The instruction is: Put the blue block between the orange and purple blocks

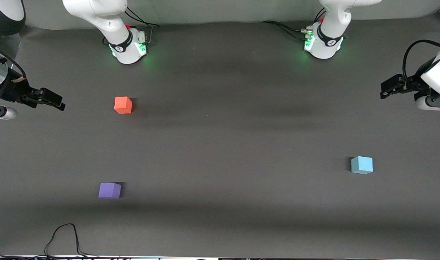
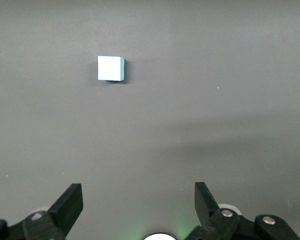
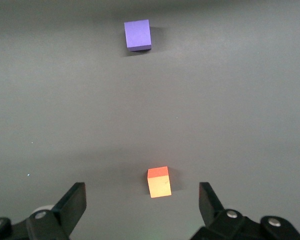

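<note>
Blue block (image 1: 362, 164) sitting on bench (image 1: 234, 144) toward left arm's end, orange block (image 1: 123, 105) and purple block (image 1: 109, 190) lying well apart toward right arm's end, purple nearer the front camera, left claw (image 2: 139, 202) and right claw (image 3: 142, 202) both hanging with fingers apart over bench ends

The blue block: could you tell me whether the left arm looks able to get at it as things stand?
Probably yes. The blue block sits alone on bare table toward the left arm's end; the left pincer is open and empty, and nothing lies between them.
</note>
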{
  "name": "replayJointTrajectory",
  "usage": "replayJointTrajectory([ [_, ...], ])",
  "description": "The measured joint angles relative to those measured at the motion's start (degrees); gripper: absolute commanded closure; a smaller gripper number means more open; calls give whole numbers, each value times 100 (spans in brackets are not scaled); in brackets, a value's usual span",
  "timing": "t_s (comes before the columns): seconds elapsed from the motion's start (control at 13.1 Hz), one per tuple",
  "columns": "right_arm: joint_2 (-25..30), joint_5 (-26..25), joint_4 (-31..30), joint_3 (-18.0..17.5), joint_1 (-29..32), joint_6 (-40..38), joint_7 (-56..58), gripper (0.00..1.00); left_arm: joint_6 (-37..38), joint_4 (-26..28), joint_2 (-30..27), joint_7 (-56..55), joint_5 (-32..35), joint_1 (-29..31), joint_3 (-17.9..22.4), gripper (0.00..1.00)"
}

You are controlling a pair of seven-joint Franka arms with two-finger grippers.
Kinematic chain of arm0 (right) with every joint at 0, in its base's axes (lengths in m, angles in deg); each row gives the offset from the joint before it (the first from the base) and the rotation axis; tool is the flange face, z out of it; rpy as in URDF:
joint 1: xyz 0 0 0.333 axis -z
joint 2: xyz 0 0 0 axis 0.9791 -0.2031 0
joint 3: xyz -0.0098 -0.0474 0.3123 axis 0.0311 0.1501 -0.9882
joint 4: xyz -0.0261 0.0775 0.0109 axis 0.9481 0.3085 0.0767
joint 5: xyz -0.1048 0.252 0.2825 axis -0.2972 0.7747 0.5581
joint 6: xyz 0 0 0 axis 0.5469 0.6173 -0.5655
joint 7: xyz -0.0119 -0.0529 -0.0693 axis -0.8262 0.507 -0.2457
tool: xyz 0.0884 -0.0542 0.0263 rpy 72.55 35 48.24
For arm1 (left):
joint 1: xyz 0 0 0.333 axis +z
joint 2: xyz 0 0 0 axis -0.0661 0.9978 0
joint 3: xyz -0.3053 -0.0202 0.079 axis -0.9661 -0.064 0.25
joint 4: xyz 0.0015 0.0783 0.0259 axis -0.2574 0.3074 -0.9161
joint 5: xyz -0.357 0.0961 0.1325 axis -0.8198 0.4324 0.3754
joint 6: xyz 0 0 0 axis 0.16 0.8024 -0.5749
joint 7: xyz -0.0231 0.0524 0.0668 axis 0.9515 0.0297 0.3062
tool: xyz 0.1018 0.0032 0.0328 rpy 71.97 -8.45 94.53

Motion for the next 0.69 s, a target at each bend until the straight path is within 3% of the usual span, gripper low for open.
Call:
replayJointTrajectory([
  [0.69, -41, 0, 0, 0, -4, 14, 0, 0, -148, -7, 139, 149, 12, 106, 58, 0],
])
